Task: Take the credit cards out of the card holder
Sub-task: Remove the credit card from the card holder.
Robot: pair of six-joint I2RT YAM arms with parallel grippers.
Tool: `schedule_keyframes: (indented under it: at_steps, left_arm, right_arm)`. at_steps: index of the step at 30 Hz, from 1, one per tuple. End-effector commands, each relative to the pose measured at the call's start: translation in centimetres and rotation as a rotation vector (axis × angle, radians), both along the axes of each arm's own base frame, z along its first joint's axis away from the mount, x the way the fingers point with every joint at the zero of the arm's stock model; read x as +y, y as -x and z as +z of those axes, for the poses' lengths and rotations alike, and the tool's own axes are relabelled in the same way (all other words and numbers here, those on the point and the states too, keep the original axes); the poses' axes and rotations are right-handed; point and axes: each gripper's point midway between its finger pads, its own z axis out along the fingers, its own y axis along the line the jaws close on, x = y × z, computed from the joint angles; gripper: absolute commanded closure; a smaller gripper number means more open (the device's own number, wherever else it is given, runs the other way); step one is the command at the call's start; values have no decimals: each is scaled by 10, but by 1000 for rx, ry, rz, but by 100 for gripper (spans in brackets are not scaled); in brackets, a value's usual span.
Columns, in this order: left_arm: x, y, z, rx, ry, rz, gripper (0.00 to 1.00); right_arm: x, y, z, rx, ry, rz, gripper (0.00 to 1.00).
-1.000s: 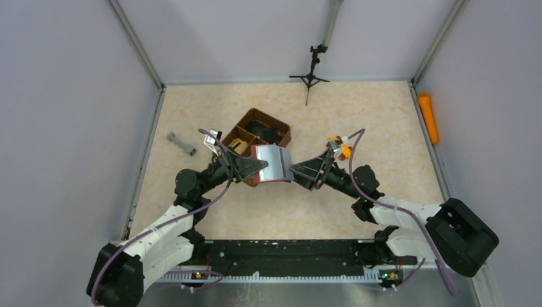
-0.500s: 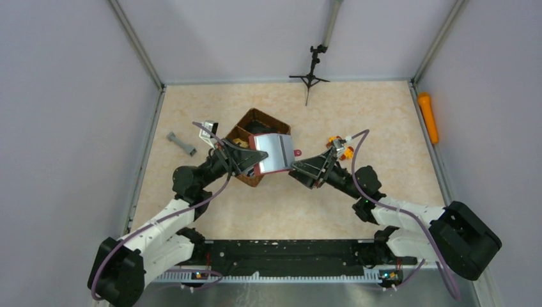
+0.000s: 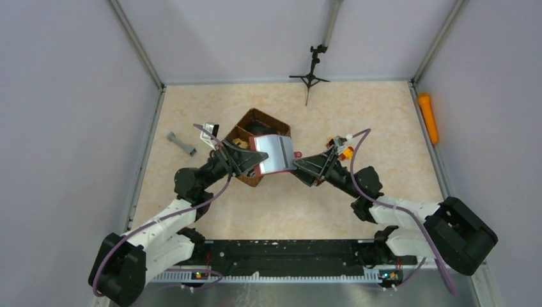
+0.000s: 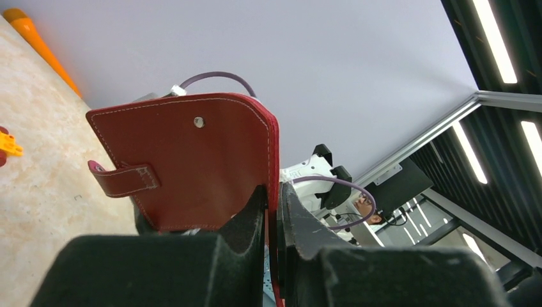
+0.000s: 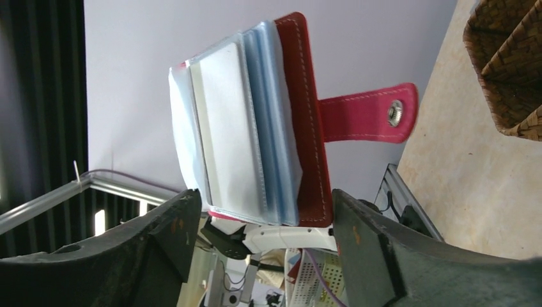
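The dark red card holder (image 3: 276, 155) hangs open above the table, its snap tab (image 3: 296, 153) pointing right. My left gripper (image 3: 255, 160) is shut on one red cover (image 4: 185, 160), with the left gripper (image 4: 273, 204) pinching the cover's edge between its pads. In the right wrist view, the credit cards (image 5: 230, 134) show as silver-grey and bluish leaves in clear sleeves, fanned beside the other cover (image 5: 307, 128). My right gripper (image 5: 265, 214) is open, one finger on each side of the holder's lower edge with a gap at both. Seen from above, the right gripper (image 3: 298, 165) sits at the holder's right edge.
The brown woven basket (image 3: 259, 123) stands just behind the holder and appears at the right wrist view's corner (image 5: 511, 70). A grey dumbbell-shaped piece (image 3: 181, 144) lies at the left. An orange cylinder (image 3: 429, 117) lies along the right wall, and a small black tripod (image 3: 311, 73) stands at the back.
My left gripper has lifted the holder a little. My right gripper has stayed at the holder's right edge and its jaws have narrowed somewhat.
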Motion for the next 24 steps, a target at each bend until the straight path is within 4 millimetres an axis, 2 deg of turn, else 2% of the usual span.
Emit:
schedule_keyframes:
  at_steps: [1,5,11,14,17,22,24]
  left_arm:
    - [5,12,6,-61,15,5,98]
    - [5,14,-6,-48,-29,18,98]
    - [5,21,-8,-63,-63,5,98]
    - [4,24,-11,-60,-73,-10,98]
    - [5,23,-14,-52,-76,-10,98]
    - [4,25,-17,-49,-82,-23,98]
    - [4,26,-17,-50,-83,-27,98]
  right_arm:
    - [-5,4,34,-92,-61,-24,33]
    - [-7,3,35,-111,-25,-50,45]
    - [-12,-1,34,-122,33,-105,48]
    - [-16,-1,42,-153,41,-133,49]
    - [-13,1,48,-202,76,-128,57]
    - [-8,3,52,-240,108,-103,63]
    - [-7,3,52,-249,120,-104,71]
